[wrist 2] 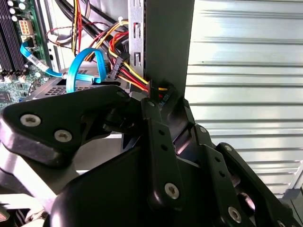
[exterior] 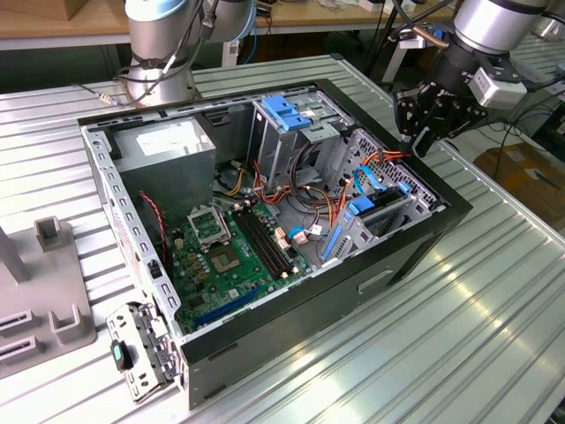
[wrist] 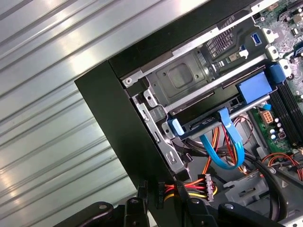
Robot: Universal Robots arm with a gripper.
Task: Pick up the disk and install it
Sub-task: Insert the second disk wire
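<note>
Seated in the grey metal drive cage (wrist: 184, 78), at the corner of the open black computer case (exterior: 291, 327) on the exterior view's right: the flat hard disk with bright blue plastic rails (wrist: 201, 124) (exterior: 384, 216), only its edge and blue tabs visible. Plugged beside it, a looped light-blue flat cable (wrist: 222, 158) (wrist 2: 80, 66) and a bundle of red, yellow and black wires (wrist: 189, 189). Hovering above that same case corner, apart from the disk, the black gripper (exterior: 422, 132). Nothing seen in its grasp; it is part open. Deeper inside the case, a green motherboard (exterior: 221, 265). Underneath all, a ribbed silver metal table (exterior: 477, 336).
</note>
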